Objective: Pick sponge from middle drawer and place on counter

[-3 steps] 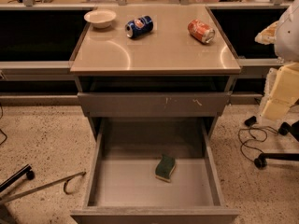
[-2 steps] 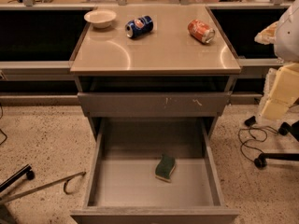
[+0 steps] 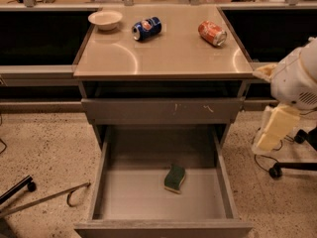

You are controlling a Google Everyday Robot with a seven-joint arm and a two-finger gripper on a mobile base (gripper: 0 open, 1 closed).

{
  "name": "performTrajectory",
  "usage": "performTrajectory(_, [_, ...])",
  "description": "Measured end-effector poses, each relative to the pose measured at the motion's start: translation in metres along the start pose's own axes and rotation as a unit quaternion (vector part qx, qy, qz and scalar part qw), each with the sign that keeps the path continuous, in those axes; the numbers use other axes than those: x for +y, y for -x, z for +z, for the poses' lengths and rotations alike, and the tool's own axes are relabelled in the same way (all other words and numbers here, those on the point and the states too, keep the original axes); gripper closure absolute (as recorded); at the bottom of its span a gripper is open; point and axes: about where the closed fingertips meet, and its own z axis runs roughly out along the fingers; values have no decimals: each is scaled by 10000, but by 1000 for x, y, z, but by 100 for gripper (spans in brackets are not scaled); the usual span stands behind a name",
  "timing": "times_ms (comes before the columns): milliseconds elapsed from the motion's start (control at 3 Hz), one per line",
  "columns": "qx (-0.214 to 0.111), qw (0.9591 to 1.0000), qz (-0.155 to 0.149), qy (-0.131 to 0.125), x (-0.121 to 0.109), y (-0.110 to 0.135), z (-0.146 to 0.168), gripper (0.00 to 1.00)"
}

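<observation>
The sponge (image 3: 174, 178), green face up with a yellow layer beneath, lies on the floor of the open middle drawer (image 3: 133, 198), right of centre and near its back. The tan counter (image 3: 168, 53) tops the grey cabinet above it. My gripper (image 3: 270, 135), cream coloured under a white arm, hangs to the right of the cabinet at about the height of the shut upper drawer. It is apart from the sponge and holds nothing that I can see.
A white bowl (image 3: 105, 19), a blue can (image 3: 146, 28) and a red can (image 3: 212, 32) lie at the back of the counter. The upper drawer front (image 3: 163, 110) is shut. A chair base with wheels (image 3: 275, 171) stands on the floor at right; a thin metal rod (image 3: 44, 197) lies at left.
My arm and gripper have come down and a little to the left, toward the cabinet's right side. The sponge and the drawer have not moved.
</observation>
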Motion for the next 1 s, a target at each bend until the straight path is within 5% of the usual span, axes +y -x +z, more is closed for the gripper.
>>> performTrajectory(333, [-500, 9987, 21, 70, 4, -1, 65, 0])
performTrajectory(1000, [-331, 9994, 47, 100, 2, -12, 97, 0])
